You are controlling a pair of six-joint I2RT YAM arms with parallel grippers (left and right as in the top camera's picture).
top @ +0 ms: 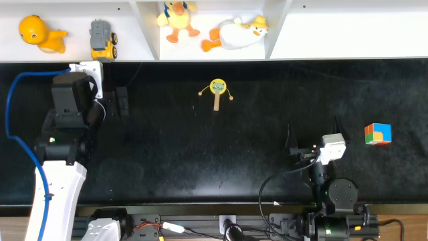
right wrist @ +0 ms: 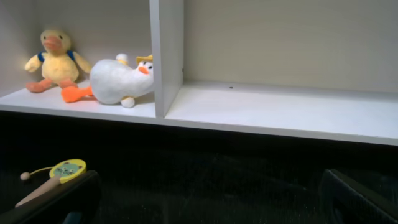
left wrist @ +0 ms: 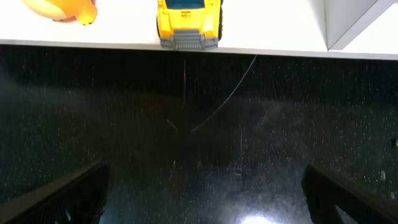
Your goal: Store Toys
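Note:
On the black table lie a small rattle drum (top: pixel 217 92) with a wooden handle near the middle and a colourful cube (top: pixel 377 134) at the right. My left gripper (top: pixel 114 100) is open just in front of the shelf's left compartment, where a yellow toy truck (left wrist: pixel 188 25) and an orange duck (top: pixel 40 33) stand. Nothing is between its fingers (left wrist: pixel 56 199). My right gripper (top: pixel 313 134) is open and empty well above the table, left of the cube. It faces the shelf, with the rattle drum (right wrist: pixel 56 177) off to one side.
A white shelf (top: pixel 281 40) runs along the table's back edge. Its middle compartment holds a yellow plush duck (right wrist: pixel 53 59) and a white plush goose (right wrist: pixel 118 81). The right compartment (right wrist: pixel 280 106) is bare. A blue cable (top: pixel 20 87) loops beside the left arm.

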